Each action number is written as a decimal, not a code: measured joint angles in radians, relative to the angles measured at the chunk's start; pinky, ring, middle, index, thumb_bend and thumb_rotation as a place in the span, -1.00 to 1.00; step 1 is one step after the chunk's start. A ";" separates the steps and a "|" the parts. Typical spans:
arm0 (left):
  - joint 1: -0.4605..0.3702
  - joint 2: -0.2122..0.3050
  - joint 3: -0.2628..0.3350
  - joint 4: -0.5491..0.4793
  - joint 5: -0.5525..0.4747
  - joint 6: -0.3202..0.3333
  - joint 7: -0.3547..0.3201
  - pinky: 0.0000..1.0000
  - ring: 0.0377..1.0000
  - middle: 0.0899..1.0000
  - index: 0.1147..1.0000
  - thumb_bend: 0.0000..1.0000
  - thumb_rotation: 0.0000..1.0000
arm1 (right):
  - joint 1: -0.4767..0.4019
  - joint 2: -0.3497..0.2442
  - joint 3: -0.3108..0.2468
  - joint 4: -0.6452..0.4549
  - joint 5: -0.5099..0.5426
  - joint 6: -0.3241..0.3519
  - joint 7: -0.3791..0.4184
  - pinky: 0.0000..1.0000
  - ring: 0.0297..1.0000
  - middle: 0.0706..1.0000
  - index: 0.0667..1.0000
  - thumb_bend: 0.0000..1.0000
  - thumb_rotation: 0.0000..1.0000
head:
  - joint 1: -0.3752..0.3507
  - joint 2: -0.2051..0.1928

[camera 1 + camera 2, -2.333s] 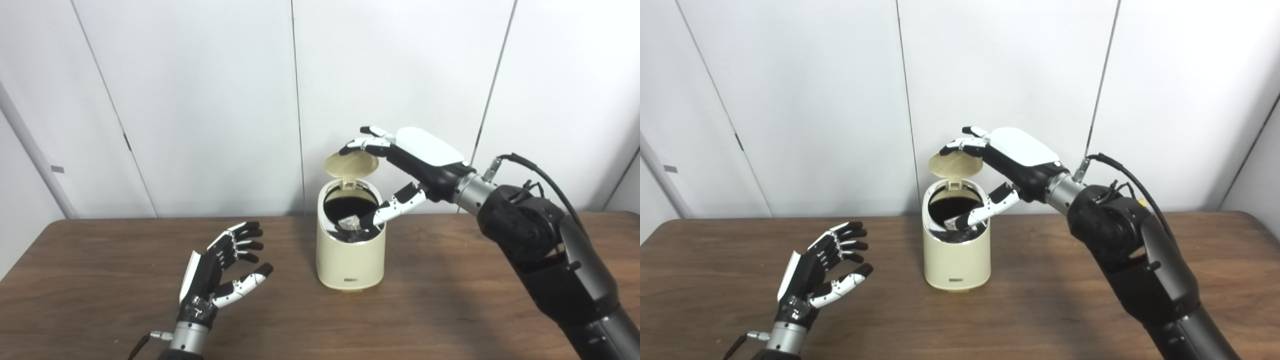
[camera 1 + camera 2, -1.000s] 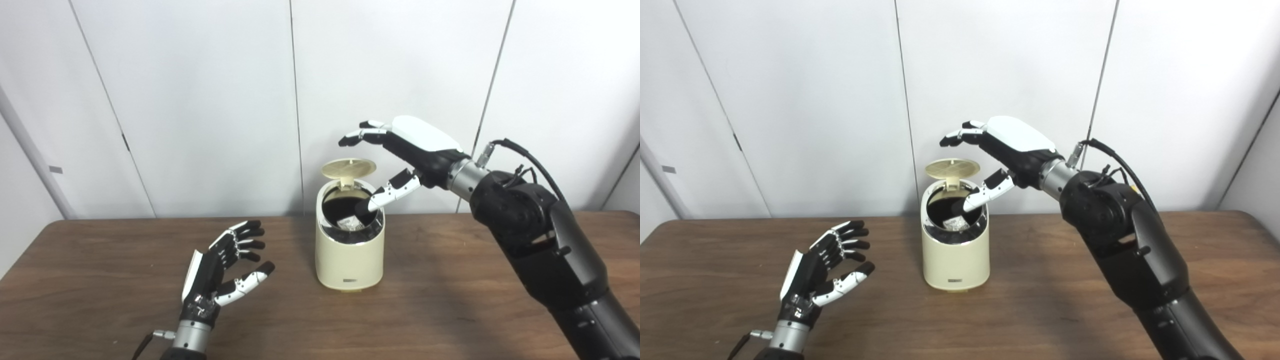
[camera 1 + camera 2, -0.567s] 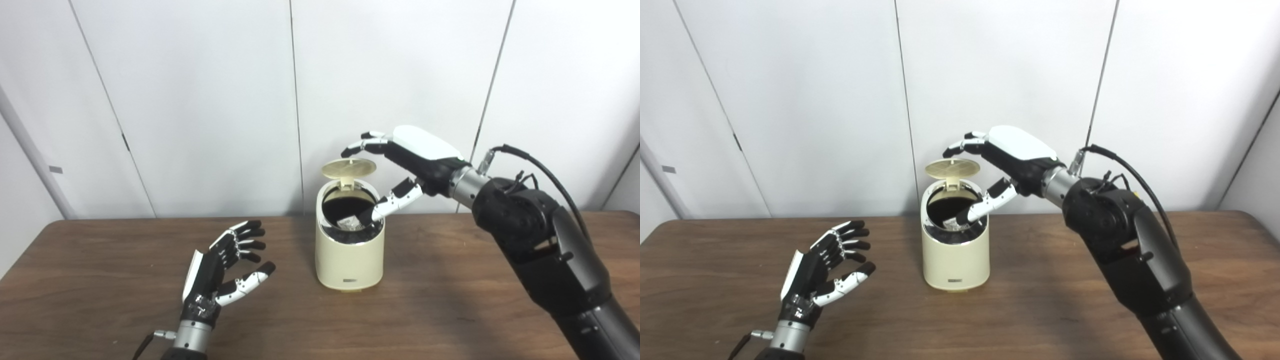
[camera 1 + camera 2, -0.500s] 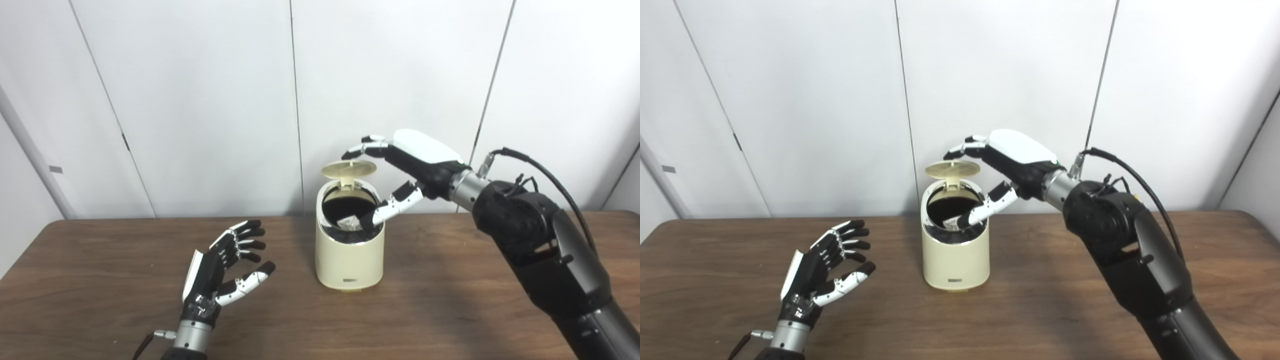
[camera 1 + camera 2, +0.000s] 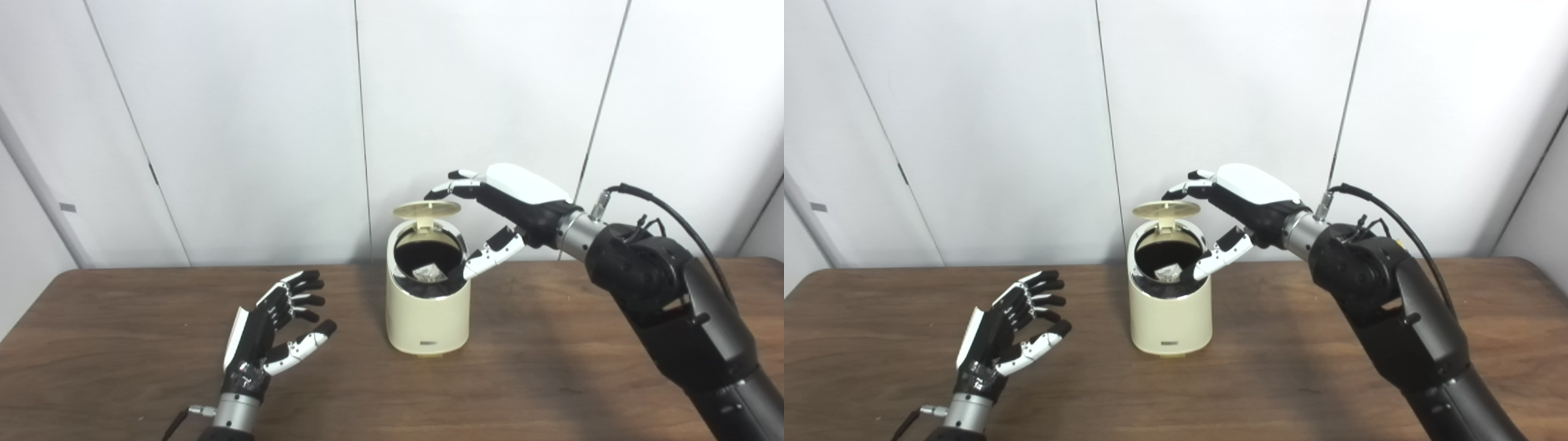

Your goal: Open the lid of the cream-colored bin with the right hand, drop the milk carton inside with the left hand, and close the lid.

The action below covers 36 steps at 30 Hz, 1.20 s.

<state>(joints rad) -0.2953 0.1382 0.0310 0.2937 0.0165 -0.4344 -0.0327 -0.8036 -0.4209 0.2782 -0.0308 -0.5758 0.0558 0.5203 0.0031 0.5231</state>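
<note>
Though lidded ajar, carton (image 5: 429,272) inside (bin (image 5: 427,318))

- The table (image 5: 122,318) is showing dark wood grain with a dull sheen.
- Standing on it, the bin (image 5: 427,312) is looking like smooth cream plastic, with a shiny metal rim (image 5: 404,285).
- Above the bin, the right hand (image 5: 511,202) is wearing a glossy white shell; its wrist (image 5: 576,234) is gleaming as brushed metal.
</note>
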 measured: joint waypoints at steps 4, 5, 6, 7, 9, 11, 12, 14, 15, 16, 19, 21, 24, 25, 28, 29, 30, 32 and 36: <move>0.002 0.000 0.000 -0.004 0.000 0.000 0.000 0.14 0.33 0.46 0.54 0.31 -0.61 | 0.011 -0.001 0.005 -0.015 0.000 0.000 0.009 0.71 0.92 0.65 0.60 0.54 -0.12 | 0.000 0.005; 0.003 0.000 0.000 -0.005 0.001 0.000 0.000 0.14 0.33 0.46 0.54 0.31 -0.62 | 0.015 -0.001 0.007 -0.020 0.000 0.001 0.015 0.70 0.93 0.65 0.59 0.54 -0.12 | 0.000 0.006; 0.003 0.000 0.000 -0.006 0.001 0.000 0.000 0.14 0.33 0.46 0.54 0.30 -0.63 | 0.018 -0.003 0.010 -0.028 0.000 0.001 0.020 0.69 0.93 0.65 0.59 0.54 -0.12 | 0.000 0.006; 0.004 0.000 0.001 -0.008 0.001 0.000 0.000 0.13 0.32 0.46 0.54 0.31 -0.63 | 0.019 -0.004 0.012 -0.035 0.000 0.002 0.023 0.68 0.94 0.65 0.59 0.54 -0.12 | 0.000 0.006; 0.004 0.000 0.001 -0.013 0.001 0.000 0.000 0.13 0.33 0.46 0.54 0.31 -0.63 | 0.020 -0.005 0.013 -0.043 0.000 0.004 0.030 0.65 0.95 0.64 0.58 0.55 -0.15 | 0.000 0.009; 0.004 0.000 0.001 -0.015 0.003 0.000 0.000 0.12 0.33 0.47 0.54 0.31 -0.62 | 0.020 -0.006 0.013 -0.054 0.006 0.005 0.034 0.66 0.96 0.64 0.58 0.55 -0.17 | 0.000 0.011; 0.004 0.000 0.001 -0.015 0.008 0.000 0.000 0.12 0.33 0.47 0.54 0.31 -0.62 | 0.021 -0.006 0.013 -0.060 0.011 0.005 0.034 0.66 0.96 0.64 0.57 0.55 -0.17 | 0.002 0.012; 0.004 0.000 0.001 -0.015 0.015 0.000 0.000 0.12 0.33 0.47 0.54 0.33 -0.60 | 0.022 -0.006 0.014 -0.068 0.016 0.003 0.034 0.64 0.95 0.63 0.57 0.55 -0.16 | 0.002 0.012; 0.004 0.000 0.001 -0.015 0.015 0.001 0.000 0.12 0.33 0.47 0.54 0.33 -0.60 | 0.023 -0.006 0.014 -0.069 0.016 0.003 0.035 0.64 0.95 0.63 0.58 0.55 -0.16 | 0.002 0.012; 0.004 0.000 0.002 -0.015 0.015 0.001 0.000 0.13 0.33 0.47 0.54 0.34 -0.57 | 0.025 -0.006 0.015 -0.071 0.016 0.003 0.036 0.65 0.95 0.62 0.57 0.56 -0.17 | 0.002 0.015; 0.004 0.000 0.002 -0.015 0.022 0.001 0.001 0.13 0.32 0.47 0.55 0.33 -0.56 | 0.032 -0.007 0.017 -0.083 0.016 0.004 0.039 0.62 0.92 0.61 0.57 0.57 -0.17 | 0.002 0.017; 0.004 0.000 0.002 -0.015 0.022 0.001 0.001 0.13 0.33 0.47 0.55 0.32 -0.58 | 0.034 -0.008 0.020 -0.090 0.015 0.004 0.043 0.67 0.93 0.62 0.57 0.57 -0.16 | 0.002 0.020; 0.004 0.000 0.003 -0.015 0.022 0.001 0.001 0.13 0.33 0.47 0.55 0.31 -0.59 | 0.036 -0.012 0.023 -0.110 0.016 0.006 0.061 0.69 0.93 0.62 0.57 0.56 -0.16 | 0.002 0.023; 0.004 0.000 0.003 -0.015 0.022 0.001 0.001 0.13 0.33 0.47 0.55 0.31 -0.58 | 0.036 -0.012 0.023 -0.112 0.017 0.006 0.065 0.70 0.94 0.61 0.57 0.55 -0.20 | 0.003 0.025; 0.004 0.000 0.004 -0.023 0.023 0.003 0.001 0.14 0.33 0.47 0.55 0.33 -0.56 | 0.039 -0.012 0.022 -0.114 0.023 0.006 0.067 0.70 0.94 0.60 0.56 0.56 -0.23 | 0.002 0.040; 0.004 0.000 0.005 -0.026 0.023 0.003 0.000 0.14 0.33 0.47 0.54 0.33 -0.57 | 0.041 -0.012 0.022 -0.114 0.028 0.006 0.067 0.71 0.94 0.59 0.56 0.56 -0.23 | 0.003 0.041; 0.004 0.000 0.006 -0.027 0.022 0.003 0.000 0.14 0.33 0.47 0.54 0.33 -0.58 | 0.044 -0.012 0.022 -0.114 0.032 0.006 0.067 0.72 0.94 0.59 0.56 0.57 -0.23 | 0.005 0.044; 0.004 0.000 0.006 -0.027 0.021 0.003 -0.001 0.14 0.32 0.47 0.54 0.32 -0.58 | 0.052 -0.012 0.022 -0.114 0.037 0.006 0.068 0.73 0.95 0.59 0.56 0.58 -0.23 | 0.003 0.046; 0.006 0.000 0.007 -0.033 0.015 0.003 -0.004 0.13 0.32 0.47 0.54 0.31 -0.59 | 0.064 -0.013 0.025 -0.117 0.034 0.008 0.079 0.75 0.92 0.58 0.56 0.59 -0.28 | 0.002 0.051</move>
<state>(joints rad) -0.2895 0.1380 0.0384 0.2610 0.0313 -0.4311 -0.0365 -0.7398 -0.4334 0.3034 -0.1477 -0.5420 0.0642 0.5991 0.0046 0.5737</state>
